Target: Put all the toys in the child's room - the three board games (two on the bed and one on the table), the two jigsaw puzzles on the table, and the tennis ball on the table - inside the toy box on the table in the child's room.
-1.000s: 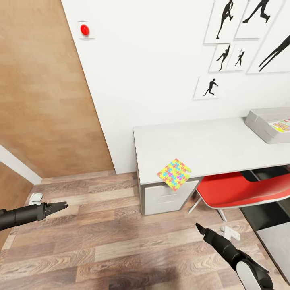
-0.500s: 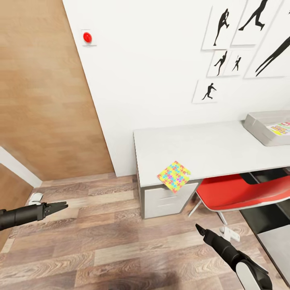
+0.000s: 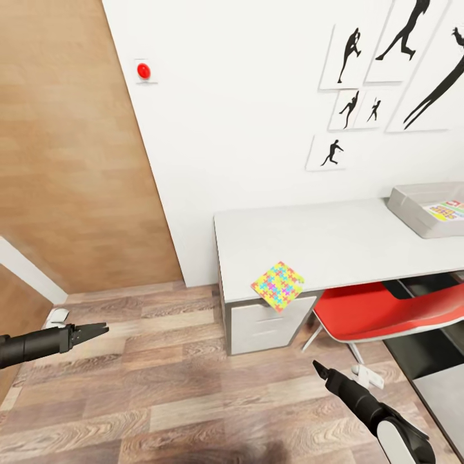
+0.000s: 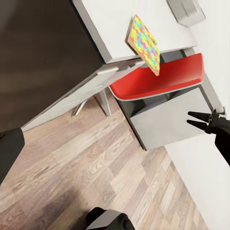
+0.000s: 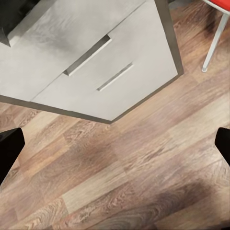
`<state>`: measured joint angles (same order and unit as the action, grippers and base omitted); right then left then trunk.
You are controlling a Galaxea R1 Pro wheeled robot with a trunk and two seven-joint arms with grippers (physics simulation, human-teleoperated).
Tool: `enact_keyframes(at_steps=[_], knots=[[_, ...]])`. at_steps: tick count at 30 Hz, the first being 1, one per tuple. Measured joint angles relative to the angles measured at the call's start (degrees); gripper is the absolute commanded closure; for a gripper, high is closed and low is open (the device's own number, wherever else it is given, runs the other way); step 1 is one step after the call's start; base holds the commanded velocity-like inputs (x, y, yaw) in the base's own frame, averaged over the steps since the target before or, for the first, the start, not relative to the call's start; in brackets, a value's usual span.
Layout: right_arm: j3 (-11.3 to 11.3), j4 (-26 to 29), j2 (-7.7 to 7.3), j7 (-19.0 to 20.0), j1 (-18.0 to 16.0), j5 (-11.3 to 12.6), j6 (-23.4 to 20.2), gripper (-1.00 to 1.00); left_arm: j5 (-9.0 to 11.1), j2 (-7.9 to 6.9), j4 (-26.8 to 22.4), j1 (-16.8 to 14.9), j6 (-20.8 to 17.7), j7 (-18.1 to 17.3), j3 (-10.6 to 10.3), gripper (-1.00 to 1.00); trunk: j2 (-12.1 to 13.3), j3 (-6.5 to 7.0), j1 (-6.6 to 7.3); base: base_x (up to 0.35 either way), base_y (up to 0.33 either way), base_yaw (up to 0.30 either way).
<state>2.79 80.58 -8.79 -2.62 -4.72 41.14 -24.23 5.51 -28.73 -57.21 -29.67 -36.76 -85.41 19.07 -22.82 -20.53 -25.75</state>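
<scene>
Nearest the robot, both arms hung low over the wood-plank floor (image 3: 193,386), well short of the desk. The left gripper (image 3: 90,333) pointed toward the desk from the left side of the head view, its dark fingers wide open and holding nothing; the right gripper (image 3: 320,369) reached forward from the lower right, its fingers drawn to a narrow tip in the head view, while in the right wrist view the two dark fingertips (image 5: 9,148) sat at opposite edges of the frame, well apart, with only floor between them. Beyond the grippers stood the grey desk (image 3: 335,241) with its drawer unit (image 3: 267,322) facing the robot, and a red chair (image 3: 380,309) was tucked under the desktop beside the drawers. A jigsaw puzzle (image 3: 278,285), brightly coloured, lay on the front edge of the desk above the drawers, one corner hanging over the edge. Further along the desktop, near the right border of the view, sat the grey toy box (image 3: 422,212), open-topped, with a colourful flat item inside that was too small to identify. Behind the desk rose the white wall (image 3: 245,129), hung with black silhouette prints (image 3: 351,51), a red button (image 3: 144,70) mounted near the wooden panel (image 3: 71,161) to the left.
</scene>
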Motion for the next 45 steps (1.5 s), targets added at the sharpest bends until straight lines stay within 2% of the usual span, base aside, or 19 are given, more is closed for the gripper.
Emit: enact_keyframes(at_steps=[11, 15, 23, 45], knots=[[-0.28, -0.99, 0.01, 0.0, 0.0, -0.07, 0.15, -1.0, 0.0, 0.0, 0.0, 0.0, 0.44, 0.0, 0.0, -1.0, 0.0, 1.05, 0.0, 0.0, 0.0, 0.0], [-0.67, -1.41, -0.01, 0.04, 0.0, 0.01, 1.7, -1.0, 0.0, 0.0, 0.0, 0.0, 0.45, -0.02, 0.0, -1.0, 0.0, 1.44, 0.0, 0.0, 0.0, 0.0], [-2.52, -2.1, 0.01, 0.02, 0.0, -0.11, 3.26, -1.0, 0.0, 0.0, 0.0, 0.0, 0.45, -0.04, 0.02, -1.0, 0.0, 2.2, 0.0, 0.0, 0.0, 0.0], [-2.54, -4.54, 0.01, 0.04, 0.0, -0.12, 3.91, -1.0, 0.0, 0.0, 0.0, 0.0, 0.63, -0.08, 0.01, -1.0, 0.01, 4.31, 0.0, 0.0, 0.0, 0.0]])
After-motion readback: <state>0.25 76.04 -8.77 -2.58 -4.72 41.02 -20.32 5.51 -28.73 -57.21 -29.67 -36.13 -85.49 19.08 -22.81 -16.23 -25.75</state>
